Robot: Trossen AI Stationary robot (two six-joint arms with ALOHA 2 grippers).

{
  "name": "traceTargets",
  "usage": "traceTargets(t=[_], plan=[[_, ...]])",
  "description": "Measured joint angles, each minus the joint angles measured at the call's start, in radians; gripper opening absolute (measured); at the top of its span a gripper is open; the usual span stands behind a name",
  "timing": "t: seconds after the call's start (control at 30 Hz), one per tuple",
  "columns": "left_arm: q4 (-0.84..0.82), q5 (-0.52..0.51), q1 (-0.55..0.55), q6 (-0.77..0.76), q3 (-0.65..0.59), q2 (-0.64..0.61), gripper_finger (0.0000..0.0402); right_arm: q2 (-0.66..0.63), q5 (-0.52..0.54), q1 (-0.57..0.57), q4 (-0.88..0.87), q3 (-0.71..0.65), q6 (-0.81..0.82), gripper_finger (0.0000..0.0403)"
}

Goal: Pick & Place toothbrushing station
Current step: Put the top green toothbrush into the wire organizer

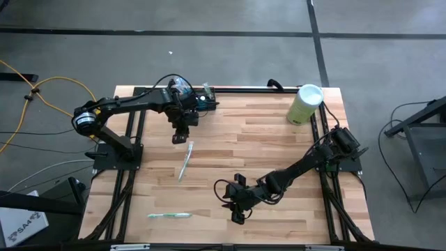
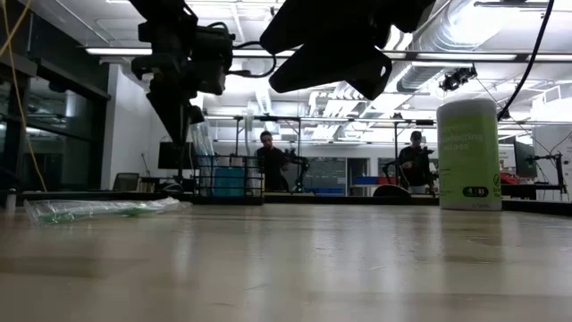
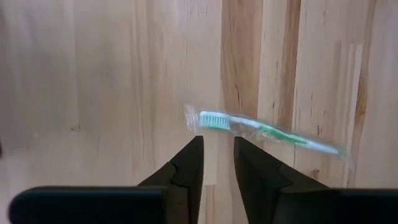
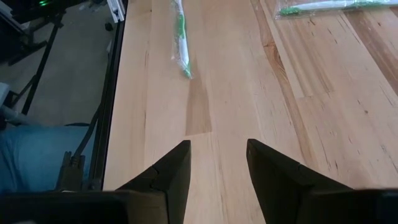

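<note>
The toothbrushing station is a small black slotted holder standing at the table's far edge, partly under my left arm; in the low view it shows as a black wire caddy. A green-and-white toothbrush in clear wrap lies flat on the table just near of my left gripper. That gripper hangs above the table, slightly open and empty, its fingers short of the brush's bristle end. My right gripper is open and empty low over the table's near middle.
A second wrapped toothbrush lies near the front left edge. A pale green cylinder with a white lid stands at the far right corner. Bare wood lies between the two grippers. People stand in the room beyond the table.
</note>
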Motion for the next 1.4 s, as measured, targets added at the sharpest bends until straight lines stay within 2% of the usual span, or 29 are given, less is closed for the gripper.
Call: traceTargets(t=[0.3, 0.6, 0.9, 1.4], plan=[[0.088, 0.025, 0.0, 0.045, -0.085, 0.0, 0.0123, 0.0, 0.0, 0.0, 0.0, 0.0, 0.0, 0.0148], [0.204, 0.022, 0.025, 0.055, -0.17, 0.0, 0.0125, 0.0, 0.0, 0.0, 0.006, 0.0, 0.001, 0.0148], [0.304, 0.087, 0.041, 0.062, -0.24, 0.001, 0.0125, 0.0, 0.001, 0.0, 0.024, 0.0, 0.001, 0.0148], [0.35, 0.063, 0.046, 0.041, -0.249, 0.173, 0.0125, 0.0, -0.005, 0.0, 0.028, 0.0, 0.004, 0.0148]])
